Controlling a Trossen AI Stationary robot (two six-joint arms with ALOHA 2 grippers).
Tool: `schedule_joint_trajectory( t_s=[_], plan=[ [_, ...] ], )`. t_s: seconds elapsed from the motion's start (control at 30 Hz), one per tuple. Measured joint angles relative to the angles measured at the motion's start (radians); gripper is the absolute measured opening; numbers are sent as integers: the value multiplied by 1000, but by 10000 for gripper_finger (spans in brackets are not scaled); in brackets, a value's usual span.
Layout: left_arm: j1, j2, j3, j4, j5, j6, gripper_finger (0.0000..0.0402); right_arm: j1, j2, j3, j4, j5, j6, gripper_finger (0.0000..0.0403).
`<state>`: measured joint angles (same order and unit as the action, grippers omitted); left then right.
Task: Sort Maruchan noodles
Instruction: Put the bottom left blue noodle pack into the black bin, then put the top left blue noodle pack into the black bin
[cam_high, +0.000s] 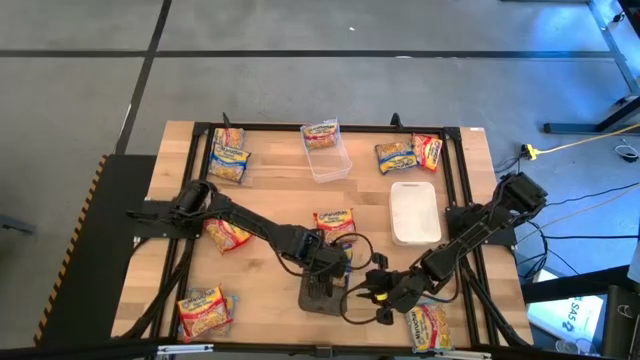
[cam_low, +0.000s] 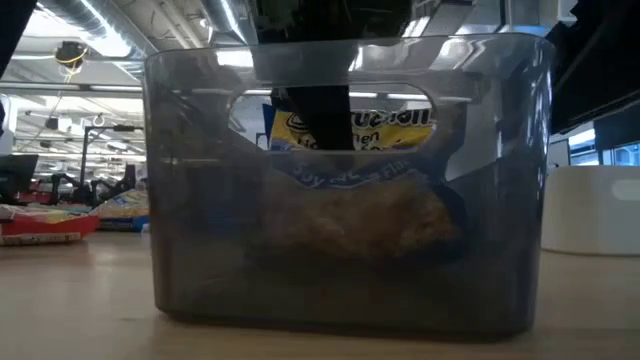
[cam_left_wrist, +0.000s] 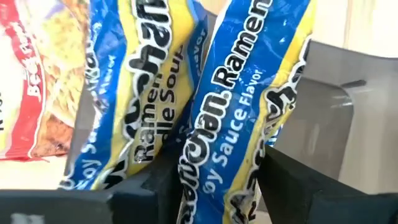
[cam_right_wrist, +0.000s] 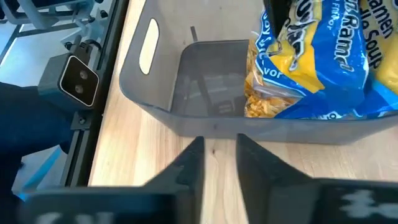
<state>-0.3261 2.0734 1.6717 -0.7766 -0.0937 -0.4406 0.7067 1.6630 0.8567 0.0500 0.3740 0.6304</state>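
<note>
L hand (cam_high: 328, 268) over grey tray (cam_right_wrist: 163, 109), blue pkt (cam_left_wrist: 230, 124) btwn fingers, R hand (cam_right_wrist: 217, 155) beside rim

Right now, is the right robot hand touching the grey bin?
Apart. The right wrist view shows bare wood between the right gripper and the grey bin, whose wall stands clear of the fingertips.

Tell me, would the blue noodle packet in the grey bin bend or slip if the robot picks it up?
Probably a bit of both. The blue noodle packet has a crinkled, shiny wrapper, so its edges likely flop and it may slide in a gripper. It looks thin and probably light. The noodle block showing through the grey bin could crack if squeezed hard.
</note>
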Motion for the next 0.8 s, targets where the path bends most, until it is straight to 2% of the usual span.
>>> schedule_joint_trajectory(
  t_s=[0.17,0.33,0.43,0.63,0.7,0.8],
  plan=[
    [-1,-34,17,-23,5,-3,184,0,0,0,-10,-32,-1,148],
    [-8,-84,18,-49,4,-3,182,0,-4,0,-22,-46,-5,189],
    [-16,-122,18,-75,-5,15,181,0,-25,0,-30,-45,-2,198],
    [-65,-195,-7,-156,-88,124,180,-1,-102,1,-118,-44,0,193],
    [-78,-229,-55,-169,-103,128,180,-8,-126,1,-148,-33,1,189],
    [-100,-312,-173,-75,-135,108,180,-9,-151,1,-181,-17,13,186]
  ],
)
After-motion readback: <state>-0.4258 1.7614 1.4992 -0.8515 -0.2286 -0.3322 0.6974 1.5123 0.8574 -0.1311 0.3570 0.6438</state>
